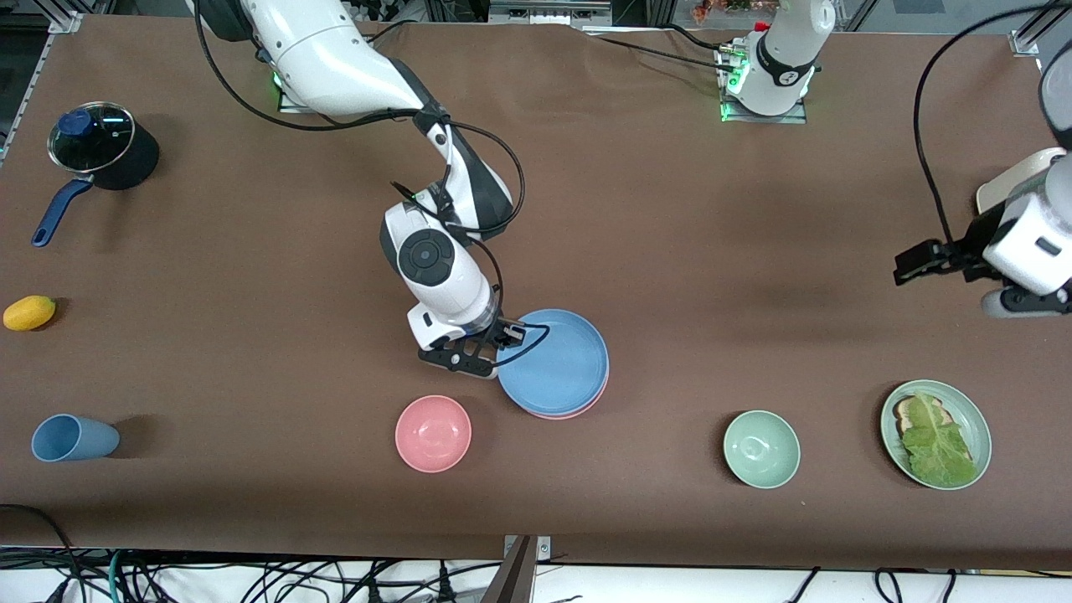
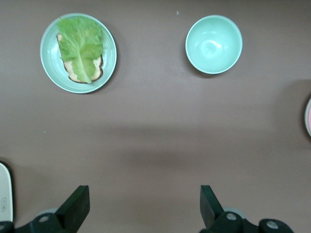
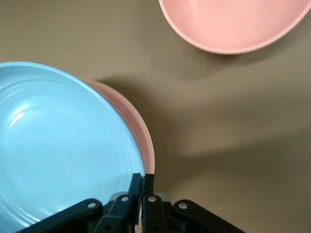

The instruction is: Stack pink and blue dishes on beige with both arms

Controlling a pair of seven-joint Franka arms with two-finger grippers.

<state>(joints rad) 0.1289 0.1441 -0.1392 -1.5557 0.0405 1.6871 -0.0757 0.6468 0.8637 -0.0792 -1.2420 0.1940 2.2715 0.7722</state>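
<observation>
At the right arm's end of the bench (image 1: pixel 670 209) stand a lidded black pot (image 1: pixel 105 151) with a blue handle, a yellow fruit (image 1: pixel 29 312) nearer the front camera, and a blue cup (image 1: pixel 71 438) on its side nearer still; toward the middle sits a pink bowl (image 1: pixel 433 433); just beside it, slightly farther from the camera, the right claw (image 1: pixel 490 356) is pinched tight on the rim of the blue plate (image 1: pixel 554 360); that plate is held over the pink plate (image 1: pixel 578 413), which shows only as a thin crescent at its edge; the right wrist view shows a pale sliver of the beige plate (image 3: pixel 147 133) under the pink one; toward the left arm's end rest a pale green bowl (image 1: pixel 761 449) and a green plate (image 1: pixel 971 414) carrying toast and a lettuce leaf; the left claw (image 1: pixel 913 264) waits above bare bench, its fingers (image 2: pixel 75 206) spread wide and holding nothing.
</observation>
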